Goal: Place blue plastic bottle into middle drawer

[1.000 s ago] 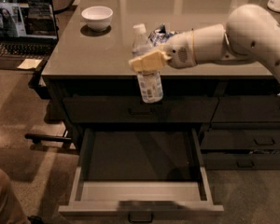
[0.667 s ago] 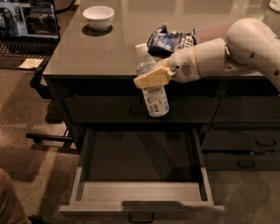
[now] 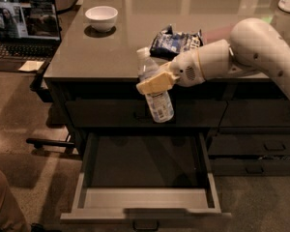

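Lowered and tipped since a second ago, the blue plastic bottle (image 3: pixel 160 108) now hangs beyond the front edge of the counter (image 3: pixel 87 57). The gripper (image 3: pixel 156 83) pinches its waist, seemingly above the open middle drawer (image 3: pixel 145 198), though depth is hard to judge. Descent looks next.

We can read no words anywhere: the label of the blue plastic bottle (image 3: pixel 160 106), the snack bag (image 3: pixel 176 41) on the surface (image 3: pixel 87 52) and the laptop screen (image 3: pixel 24 16) show only illegible marks. The end effector (image 3: pixel 154 83) clasps the bottle before the surface's front edge.
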Controlling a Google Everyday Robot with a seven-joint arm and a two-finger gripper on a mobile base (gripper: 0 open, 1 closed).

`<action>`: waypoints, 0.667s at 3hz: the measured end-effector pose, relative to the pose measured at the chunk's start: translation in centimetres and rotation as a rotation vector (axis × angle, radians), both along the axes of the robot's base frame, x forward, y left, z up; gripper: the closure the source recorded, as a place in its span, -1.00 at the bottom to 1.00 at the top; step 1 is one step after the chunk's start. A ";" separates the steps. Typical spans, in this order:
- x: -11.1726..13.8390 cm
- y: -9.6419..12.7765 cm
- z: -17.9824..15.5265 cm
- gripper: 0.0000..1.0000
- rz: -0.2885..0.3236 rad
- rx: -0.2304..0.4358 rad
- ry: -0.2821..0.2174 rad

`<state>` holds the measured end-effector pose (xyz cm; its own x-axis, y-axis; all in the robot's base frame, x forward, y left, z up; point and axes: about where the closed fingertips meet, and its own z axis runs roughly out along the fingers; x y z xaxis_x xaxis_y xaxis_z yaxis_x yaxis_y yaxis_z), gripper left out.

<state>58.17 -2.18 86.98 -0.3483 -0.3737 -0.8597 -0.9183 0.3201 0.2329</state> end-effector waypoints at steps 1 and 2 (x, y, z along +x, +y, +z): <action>-1.3 0.1 -4.4 1.00 0.100 -0.052 0.032; -3.8 -0.8 -10.2 1.00 0.200 -0.141 0.068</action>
